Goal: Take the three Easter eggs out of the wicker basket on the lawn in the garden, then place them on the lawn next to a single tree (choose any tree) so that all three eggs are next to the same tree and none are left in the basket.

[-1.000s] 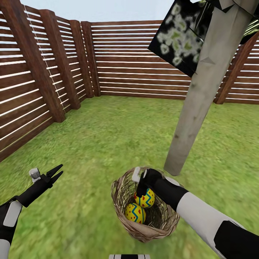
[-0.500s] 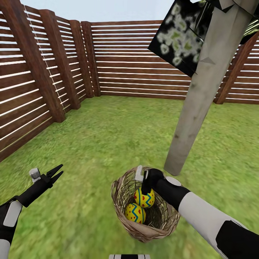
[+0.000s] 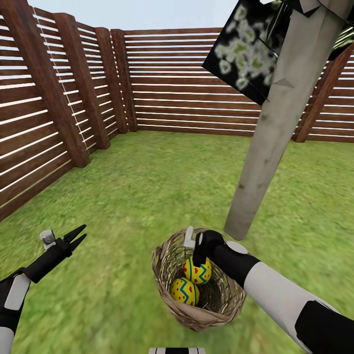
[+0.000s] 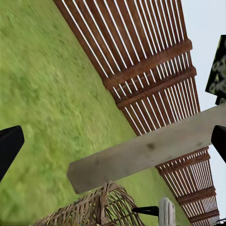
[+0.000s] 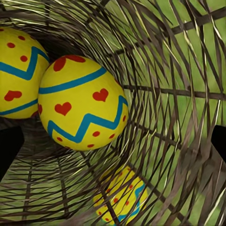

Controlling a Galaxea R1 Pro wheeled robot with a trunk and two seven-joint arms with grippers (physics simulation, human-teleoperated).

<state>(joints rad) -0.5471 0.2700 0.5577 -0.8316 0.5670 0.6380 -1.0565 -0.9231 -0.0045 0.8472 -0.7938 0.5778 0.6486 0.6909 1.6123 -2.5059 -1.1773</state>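
The wicker basket (image 3: 164, 275) stands on the lawn (image 3: 147, 187) just in front of the tree (image 3: 268, 142). Two Easter eggs (image 3: 197, 271) (image 3: 185, 291) lie inside it. My right gripper (image 3: 196, 250) reaches down into the basket, open, just above the upper egg. In the right wrist view the gripper (image 5: 113, 146) has its jaws spread wide around the nearer egg (image 5: 82, 108), beside a second egg (image 5: 16, 70). A third egg (image 5: 120, 200) shows behind wicker strands; I cannot tell whether it is inside. My left gripper (image 3: 76, 236) hovers open over the grass at the left.
A brown slatted fence (image 3: 187, 78) closes the garden at the left and back. The tree's pale trunk (image 4: 141, 150) and the basket rim (image 4: 94, 207) show in the left wrist view. Open grass lies around the basket and the tree's foot.
My right gripper has lifted slightly up and back off the upper egg. The eggs, the basket and my left arm have not moved.
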